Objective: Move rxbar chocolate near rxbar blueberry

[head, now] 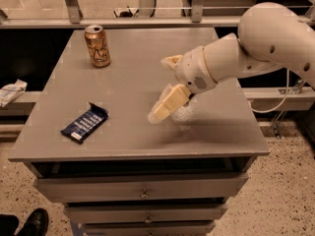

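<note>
The rxbar blueberry, a dark blue wrapper with white lettering, lies flat near the front left of the grey table. The rxbar chocolate is not in view; it may be hidden behind my arm. My gripper hangs over the table's middle, well to the right of the blue bar. It points down and to the left. Its cream fingers stand apart and hold nothing that I can see.
A gold drink can stands upright at the back left of the table. Drawers sit under the tabletop. A white crumpled object lies on a ledge to the left. A dark shoe is on the floor at the bottom left.
</note>
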Robot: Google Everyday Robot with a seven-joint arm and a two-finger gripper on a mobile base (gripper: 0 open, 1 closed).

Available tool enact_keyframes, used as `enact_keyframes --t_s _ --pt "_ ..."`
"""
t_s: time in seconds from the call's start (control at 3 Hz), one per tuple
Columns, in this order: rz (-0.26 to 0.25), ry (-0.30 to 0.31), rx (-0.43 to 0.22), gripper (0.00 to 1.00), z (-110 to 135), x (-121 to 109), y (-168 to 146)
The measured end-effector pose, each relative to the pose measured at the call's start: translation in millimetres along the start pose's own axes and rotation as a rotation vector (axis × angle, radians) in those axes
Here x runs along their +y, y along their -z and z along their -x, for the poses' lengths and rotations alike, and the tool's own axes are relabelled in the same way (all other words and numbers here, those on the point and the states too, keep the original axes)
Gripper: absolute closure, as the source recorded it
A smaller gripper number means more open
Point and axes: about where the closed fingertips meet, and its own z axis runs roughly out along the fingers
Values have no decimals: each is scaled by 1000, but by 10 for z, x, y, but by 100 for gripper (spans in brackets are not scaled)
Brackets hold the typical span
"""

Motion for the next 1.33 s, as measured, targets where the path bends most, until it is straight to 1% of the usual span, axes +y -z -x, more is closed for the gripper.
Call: enact_keyframes --t_s 0.33,0.67,1.0,1.33 --pt "-57 -26 30 0 -173 -291 -17" --pt "-135 -93 107 0 -428 -610 36" --pt "-204 -162 170 0 -647 -796 156" --pt "-246 -206 197 0 -751 -867 241"
